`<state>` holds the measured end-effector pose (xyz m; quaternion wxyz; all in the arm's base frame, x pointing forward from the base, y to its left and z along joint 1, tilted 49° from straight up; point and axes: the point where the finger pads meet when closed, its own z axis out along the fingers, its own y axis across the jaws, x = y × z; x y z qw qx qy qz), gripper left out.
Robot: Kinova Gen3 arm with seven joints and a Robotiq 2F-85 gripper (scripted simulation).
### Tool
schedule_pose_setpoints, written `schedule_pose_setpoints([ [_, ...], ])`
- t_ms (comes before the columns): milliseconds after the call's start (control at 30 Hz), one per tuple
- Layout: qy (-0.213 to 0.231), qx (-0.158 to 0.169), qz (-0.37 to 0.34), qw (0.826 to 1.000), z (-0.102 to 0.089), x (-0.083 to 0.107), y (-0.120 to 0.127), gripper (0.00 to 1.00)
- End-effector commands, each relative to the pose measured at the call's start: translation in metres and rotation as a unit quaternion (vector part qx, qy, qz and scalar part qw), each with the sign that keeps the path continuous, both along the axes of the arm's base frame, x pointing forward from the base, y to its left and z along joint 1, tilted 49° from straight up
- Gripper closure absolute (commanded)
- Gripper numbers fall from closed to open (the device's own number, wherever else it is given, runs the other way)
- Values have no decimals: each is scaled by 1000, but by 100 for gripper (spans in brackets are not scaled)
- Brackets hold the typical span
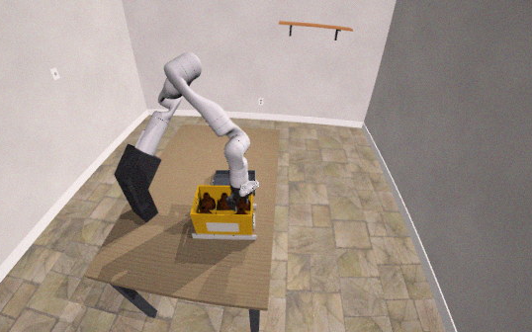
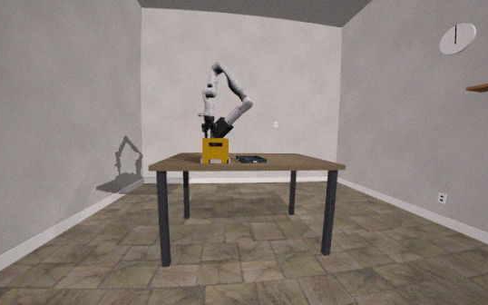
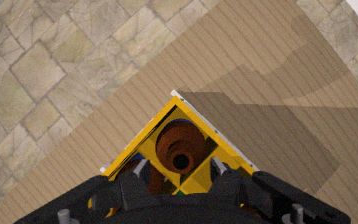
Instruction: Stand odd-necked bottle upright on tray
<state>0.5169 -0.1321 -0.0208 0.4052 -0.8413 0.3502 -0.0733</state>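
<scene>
From above, the yellow crate point(image 1: 222, 224) stood on the wooden table point(image 1: 134, 257), with brown bottles visible in its near row. The gripper point(image 1: 246, 190) hung over the crate's right rear corner. The dark tray point(image 1: 220, 174) lay just behind the crate, mostly hidden by the arm point(image 1: 209, 111). The arm rose from its dark base point(image 1: 136, 180), folded at a high elbow, and dropped almost plumb to the wrist.

Seen from the room's far end, the gripper point(image 2: 207, 128) stood just above the crate point(image 2: 215, 151), fingers pointing down. The tray point(image 2: 251, 159) sat beside the crate and apart from it.

At the wrist, one brown bottle point(image 3: 181, 145) occupied the corner cell, its mouth slightly ahead of the line between the two fingers. These stood partly spread, one on either side of the neck, touching nothing and holding nothing.

Whether this was the odd-necked bottle could not be told from these views. In my judgement, the step in hand was measuring or grasping this neck. To do it well, the wrist should centre over the mouth, descend plumb, close just below the opening, and avoid nudging the loose crate.
</scene>
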Motion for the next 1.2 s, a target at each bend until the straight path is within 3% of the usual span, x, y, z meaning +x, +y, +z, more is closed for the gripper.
schedule_pose_setpoints([
  [0, -1, 0, -3, 1000, 11, -7, -13, 36],
  [433, -1, -1, -4, 1000, 30, -18, -32, 36],
  [800, -1, -1, -4, 1000, 33, -20, -35, 36],
  [833, -1, -1, -4, 1000, 33, -20, -35, 100],
  [1167, -1, -1, -4, 1000, 33, -20, -35, 100],
])
